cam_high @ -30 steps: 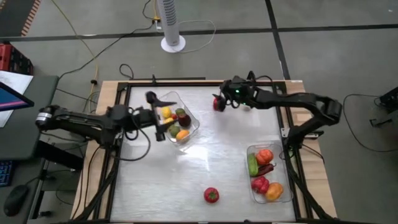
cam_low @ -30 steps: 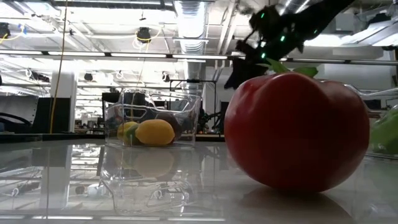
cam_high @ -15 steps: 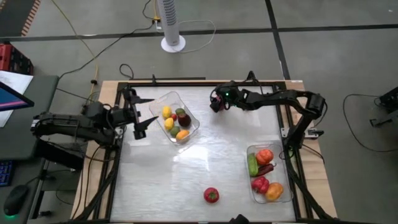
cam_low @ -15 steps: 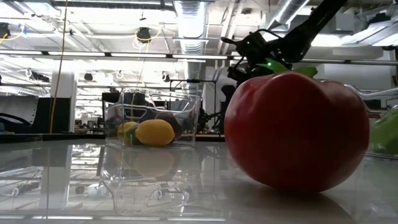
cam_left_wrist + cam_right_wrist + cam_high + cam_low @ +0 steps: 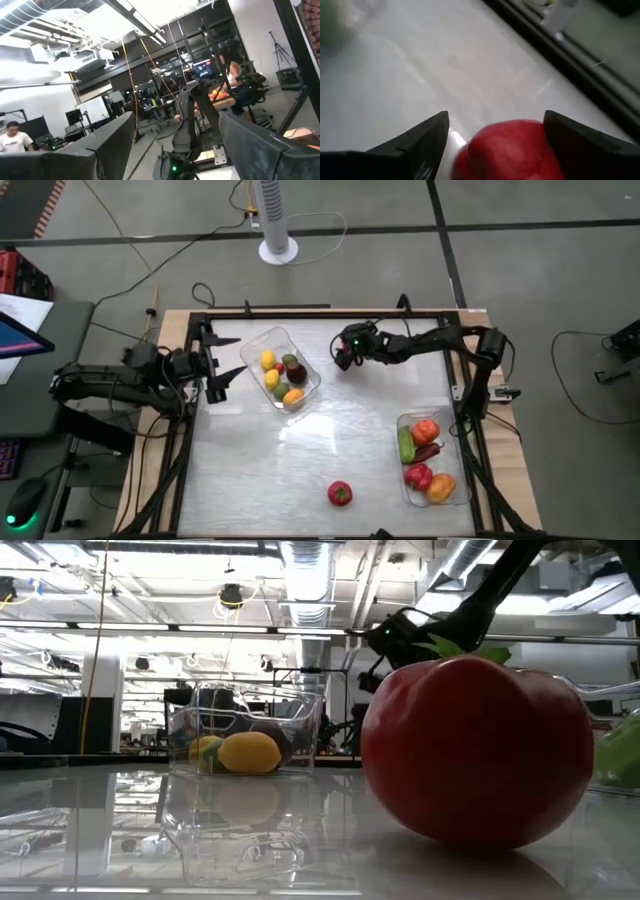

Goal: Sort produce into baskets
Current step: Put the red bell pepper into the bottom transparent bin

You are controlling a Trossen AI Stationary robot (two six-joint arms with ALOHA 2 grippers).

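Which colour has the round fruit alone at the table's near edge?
Red round fruit; low view shows it best.

White table [image 5: 320, 440]: baskets [image 5: 287, 366], tomato [image 5: 340, 494]

Red tomato [image 5: 340, 494] at lower centre; yellow lemon [image 5: 268, 361] in the clear basket [image 5: 305, 368]; green cucumber [image 5: 406, 444] at lower right.

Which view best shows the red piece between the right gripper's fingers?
The right wrist view: the red piece fills the gap between the right gripper's spread fingers. The high view shows only a red speck there; the low and left wrist views don't show it.
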